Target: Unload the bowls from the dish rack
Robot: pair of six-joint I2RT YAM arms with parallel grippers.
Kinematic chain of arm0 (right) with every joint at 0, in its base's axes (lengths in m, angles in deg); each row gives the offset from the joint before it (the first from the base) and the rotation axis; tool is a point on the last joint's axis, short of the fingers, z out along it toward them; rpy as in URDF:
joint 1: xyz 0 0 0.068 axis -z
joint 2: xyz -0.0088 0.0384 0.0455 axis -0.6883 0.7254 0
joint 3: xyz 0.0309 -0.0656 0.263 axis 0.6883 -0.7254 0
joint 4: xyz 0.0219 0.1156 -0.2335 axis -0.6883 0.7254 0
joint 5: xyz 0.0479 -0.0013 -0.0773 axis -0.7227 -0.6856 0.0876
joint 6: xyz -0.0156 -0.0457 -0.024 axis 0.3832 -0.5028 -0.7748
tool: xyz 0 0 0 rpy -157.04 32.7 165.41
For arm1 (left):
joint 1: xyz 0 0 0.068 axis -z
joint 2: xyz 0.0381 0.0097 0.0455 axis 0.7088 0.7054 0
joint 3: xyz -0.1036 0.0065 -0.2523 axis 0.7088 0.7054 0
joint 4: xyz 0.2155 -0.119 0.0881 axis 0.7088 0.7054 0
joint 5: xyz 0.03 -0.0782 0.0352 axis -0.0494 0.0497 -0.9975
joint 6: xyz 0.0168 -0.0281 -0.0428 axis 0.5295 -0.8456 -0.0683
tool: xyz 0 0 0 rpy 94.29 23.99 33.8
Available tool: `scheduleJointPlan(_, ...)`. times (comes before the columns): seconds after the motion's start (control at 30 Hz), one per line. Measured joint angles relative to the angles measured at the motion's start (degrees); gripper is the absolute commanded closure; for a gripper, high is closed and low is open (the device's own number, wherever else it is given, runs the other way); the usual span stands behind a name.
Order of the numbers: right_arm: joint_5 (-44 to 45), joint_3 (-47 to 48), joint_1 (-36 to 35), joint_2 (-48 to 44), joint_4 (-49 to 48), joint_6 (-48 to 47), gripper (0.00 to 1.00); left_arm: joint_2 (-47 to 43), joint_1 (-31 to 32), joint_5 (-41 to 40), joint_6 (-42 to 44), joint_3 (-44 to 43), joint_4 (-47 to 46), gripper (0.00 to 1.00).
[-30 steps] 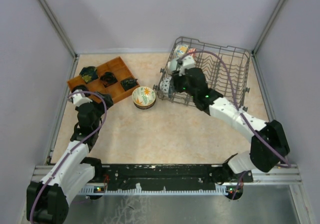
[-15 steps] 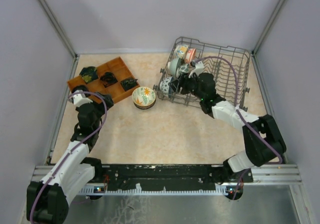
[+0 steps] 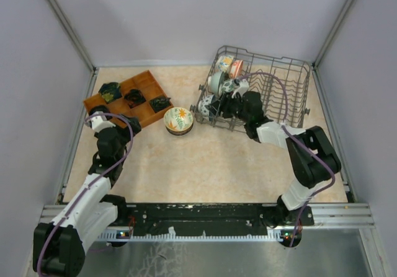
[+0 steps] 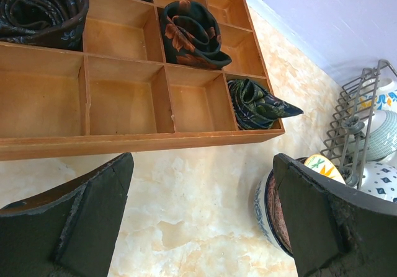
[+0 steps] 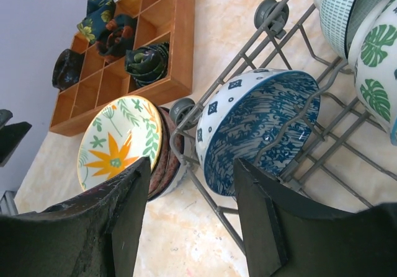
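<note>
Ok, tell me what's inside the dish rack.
At the dish rack's left end, bowls stand on edge: a blue-patterned bowl, a green-leaf bowl and a teal-lined bowl. From above, the right gripper hides whatever lies beneath it.

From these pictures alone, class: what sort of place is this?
Probably a robot test cell, not a kitchen: bare walls box in the table, left arm and right arm are bolted to its near edge, and a dish rack of bowls looks staged.
</note>
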Motion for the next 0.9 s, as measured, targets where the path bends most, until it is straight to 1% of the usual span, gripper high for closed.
scheduleJointPlan(0.23, -2.2, 1.2, 0.2, 5.6, -3.3, 1.6, 0.46, 0.5, 0.0, 0.0, 0.0, 0.0, -0.2, 0.01)
scheduleJointPlan(0.5, -4.5, 3.1, 0.5, 9.7, -7.2, 4.0, 0.58, 1.3, 0.0, -0.3, 0.0, 0.0, -0.8, 0.01)
scheduleJointPlan(0.73, -6.4, 3.8, 0.7, 12.2, -11.2, 6.1, 0.71, 1.4, 0.0, -0.4, 0.0, 0.0, -0.8, 0.01)
scheduleJointPlan(0.9, -7.1, 3.8, 1.3, 13.5, -13.7, 7.7, 0.89, 1.4, 0.0, -0.4, 0.0, 0.0, -0.8, 0.01)
